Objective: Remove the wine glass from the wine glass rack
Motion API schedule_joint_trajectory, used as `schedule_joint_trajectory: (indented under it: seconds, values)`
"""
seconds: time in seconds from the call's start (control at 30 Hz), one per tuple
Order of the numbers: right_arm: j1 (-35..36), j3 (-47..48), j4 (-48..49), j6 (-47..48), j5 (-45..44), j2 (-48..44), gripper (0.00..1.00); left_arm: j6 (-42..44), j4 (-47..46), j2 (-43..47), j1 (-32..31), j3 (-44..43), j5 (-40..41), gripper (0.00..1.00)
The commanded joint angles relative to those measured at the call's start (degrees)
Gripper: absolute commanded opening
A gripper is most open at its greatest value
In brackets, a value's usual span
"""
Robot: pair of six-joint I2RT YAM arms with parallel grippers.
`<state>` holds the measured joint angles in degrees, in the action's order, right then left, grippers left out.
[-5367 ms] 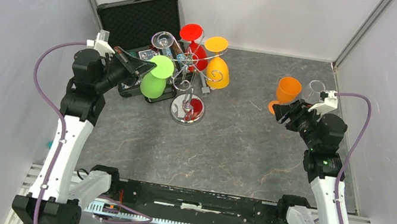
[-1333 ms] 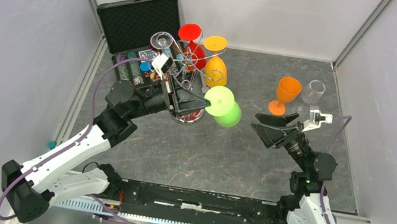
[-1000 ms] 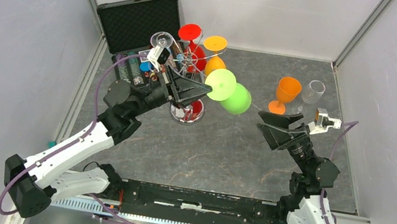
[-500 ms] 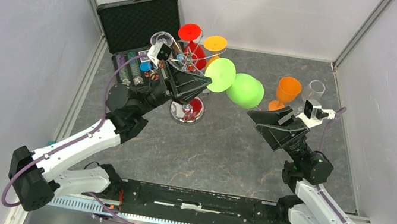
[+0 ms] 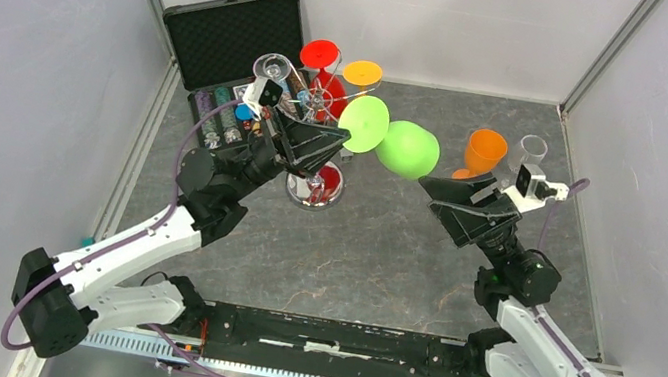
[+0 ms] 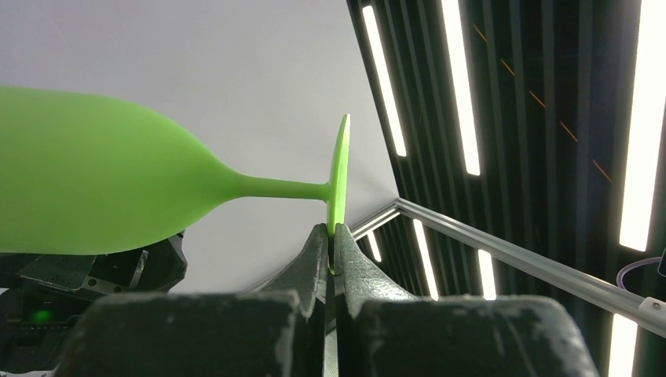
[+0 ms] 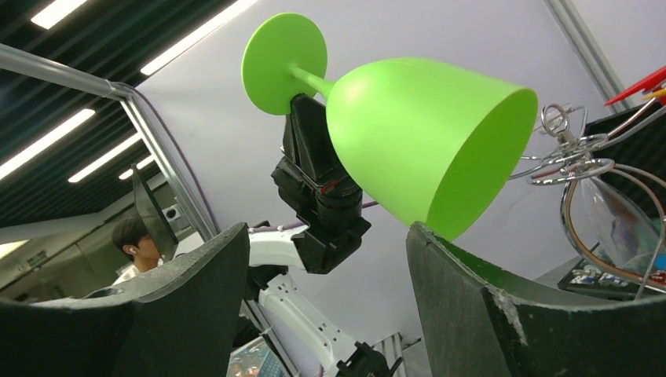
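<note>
A lime-green wine glass [image 5: 409, 150] hangs sideways in the air, off the wine glass rack [image 5: 321, 102]. My left gripper [image 5: 344, 136] is shut on the edge of its foot disc [image 6: 339, 169], with the bowl [image 6: 94, 188] pointing away to the right. My right gripper [image 5: 430, 194] stands open just below the bowl's mouth. In the right wrist view the bowl's rim [image 7: 471, 169] sits right at the tip of one finger [image 7: 428, 243], and the space around the right gripper [image 7: 326, 236] holds nothing.
On the rack hang a red glass [image 5: 323, 55], a yellow-orange glass [image 5: 364, 74] and a clear glass [image 5: 273, 68]. A black case of chips [image 5: 233, 31] lies behind it. An orange glass [image 5: 485, 152] and a clear glass [image 5: 533, 149] stand at the back right.
The left arm has carried the green glass from beside the rack to the right and upward. The right gripper has risen to the bowl's mouth and widened a little.
</note>
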<state>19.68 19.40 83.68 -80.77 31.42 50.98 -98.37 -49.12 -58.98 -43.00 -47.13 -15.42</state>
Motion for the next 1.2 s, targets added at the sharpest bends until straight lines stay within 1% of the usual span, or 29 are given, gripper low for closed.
schedule_joint_trajectory:
  seconds: [0.0,0.13,0.2,0.27,0.4,0.5,0.6,0.67,0.7,0.87,0.93,0.97,1.0,1.1,1.17]
  values:
    - [0.3,2.4,-5.6,11.5,-0.6,-4.9,0.78,-2.0,-1.4,2.8,-0.3,-0.2,1.5,0.02]
    - [0.4,3.5,-17.7,19.3,-3.0,-8.9,0.79,-1.4,0.9,4.1,-0.3,-0.3,1.9,0.02]
    - [0.4,4.3,-19.5,20.4,-3.2,-9.2,0.79,-1.5,1.5,4.5,-0.3,-0.2,2.1,0.02]
    - [0.5,4.5,-18.0,19.6,-2.8,-8.3,0.81,-2.0,1.8,4.6,-0.3,-0.1,2.1,0.02]
    - [1.1,5.3,-8.8,14.8,-1.1,-4.1,0.81,-3.0,2.2,4.5,-0.4,0.0,1.7,0.02]
    - [1.6,7.1,3.2,8.5,0.8,1.0,0.78,-4.1,1.8,4.2,-0.4,0.4,1.5,0.02]
    - [1.9,8.1,16.3,0.6,0.3,6.0,0.73,-4.9,1.2,4.1,-0.5,0.9,1.8,0.02]
    - [2.1,8.9,22.4,-3.0,-0.2,8.3,0.67,-5.2,1.0,4.0,-0.5,1.3,1.9,0.02]
    - [2.2,9.3,23.6,-3.7,-0.3,9.2,0.63,-5.4,1.0,4.1,-0.5,1.4,2.0,0.02]
    - [2.8,9.6,23.0,-3.0,-0.6,9.2,0.42,-5.9,1.0,3.8,-0.5,1.8,1.8,0.02]
    - [2.9,9.7,21.5,-2.3,-0.6,8.6,0.26,-6.0,0.8,3.6,-0.5,2.0,1.7,0.04]
    - [2.8,9.8,20.8,-1.9,-0.8,8.3,0.16,-6.0,0.8,3.6,-0.5,2.0,1.6,0.05]
    - [2.8,9.6,20.4,-1.5,-1.1,7.9,0.01,-6.0,0.3,3.6,-0.5,2.0,1.4,0.08]
    - [2.8,9.5,20.3,-0.6,-3.1,7.0,0.0,-4.3,-1.0,3.7,-0.5,-0.2,0.1,0.18]
    - [2.8,10.8,18.2,1.2,-3.1,6.3,0.0,-2.0,0.3,3.9,-0.5,-2.3,-1.2,0.32]
